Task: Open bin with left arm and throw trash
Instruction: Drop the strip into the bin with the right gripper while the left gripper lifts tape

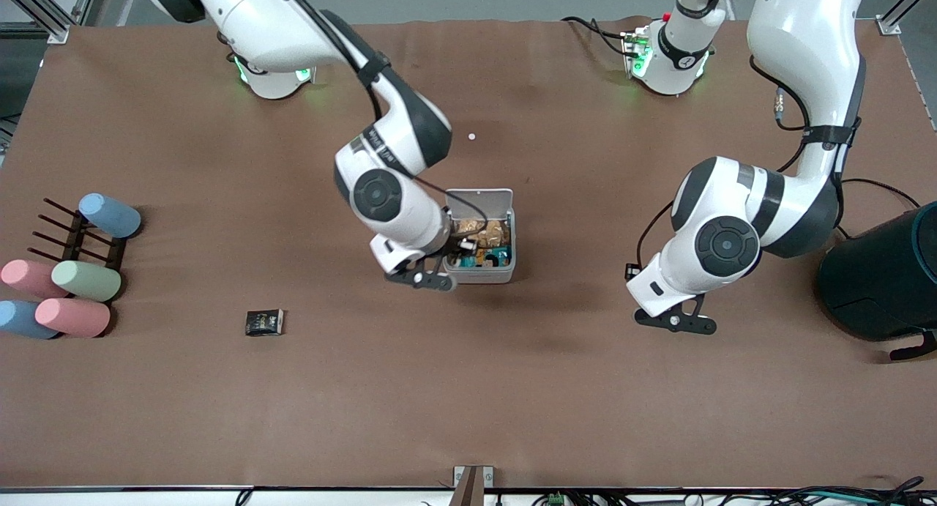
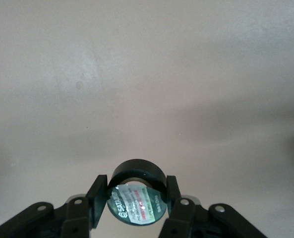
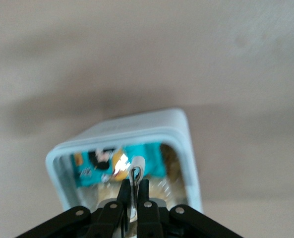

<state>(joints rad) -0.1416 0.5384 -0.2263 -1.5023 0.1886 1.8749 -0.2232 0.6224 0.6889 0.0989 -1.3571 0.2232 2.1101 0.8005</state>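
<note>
Brown table [image 1: 512, 389]: bin [image 1: 483, 272], packet [image 1: 264, 322], cylinders [image 1: 86, 280].

Pastel cyls [image 1: 86, 280], rack [image 1: 77, 239], teal drum [image 1: 882, 275].

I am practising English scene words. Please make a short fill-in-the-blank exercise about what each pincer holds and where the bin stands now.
1. The lid of the white bin stands ____.
2. The right pincer, over the bin, pinches an off-white rubber ____.
3. The left pincer holds a round roll of ____ above the table.
4. The black packet lies on the ____.

Missing words: open; band; tape; table
</note>
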